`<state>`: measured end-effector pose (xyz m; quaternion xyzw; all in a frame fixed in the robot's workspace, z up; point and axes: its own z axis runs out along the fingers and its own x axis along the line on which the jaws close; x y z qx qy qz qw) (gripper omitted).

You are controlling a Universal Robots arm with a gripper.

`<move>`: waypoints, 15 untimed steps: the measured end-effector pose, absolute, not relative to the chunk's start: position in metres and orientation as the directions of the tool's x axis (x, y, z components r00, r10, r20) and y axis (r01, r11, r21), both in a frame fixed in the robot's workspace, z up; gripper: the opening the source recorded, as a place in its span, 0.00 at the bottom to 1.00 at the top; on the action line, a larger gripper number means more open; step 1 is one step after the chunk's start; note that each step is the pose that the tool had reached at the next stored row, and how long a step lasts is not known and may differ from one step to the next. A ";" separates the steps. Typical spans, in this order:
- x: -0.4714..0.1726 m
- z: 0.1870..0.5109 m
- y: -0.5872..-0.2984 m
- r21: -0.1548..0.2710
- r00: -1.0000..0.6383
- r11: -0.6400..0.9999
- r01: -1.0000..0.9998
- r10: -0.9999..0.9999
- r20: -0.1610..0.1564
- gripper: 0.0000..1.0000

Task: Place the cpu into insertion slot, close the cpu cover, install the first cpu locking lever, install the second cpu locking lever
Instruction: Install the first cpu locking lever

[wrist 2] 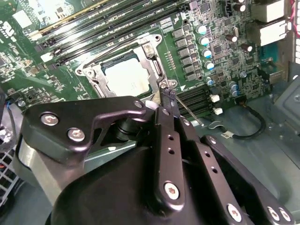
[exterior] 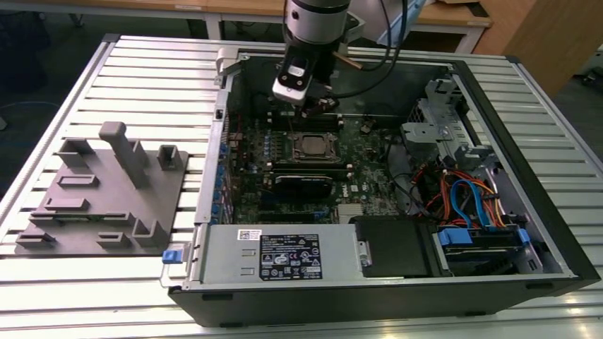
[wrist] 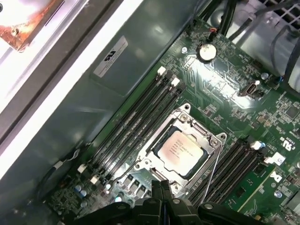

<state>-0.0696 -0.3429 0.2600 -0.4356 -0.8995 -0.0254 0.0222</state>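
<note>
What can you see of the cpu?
The cpu is a flat square chip with a pale silver-beige metal top that carries faint print. It lies level in the slot, between two banks of memory slots. The silver cover is down around it, with the chip's top showing through the cover's window. The gripper is by one corner of the socket, and nothing else touches the chip's top.
</note>
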 end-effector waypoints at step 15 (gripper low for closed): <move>-0.071 0.259 -0.343 0.031 -0.724 0.724 0.689 0.687 0.059 0.11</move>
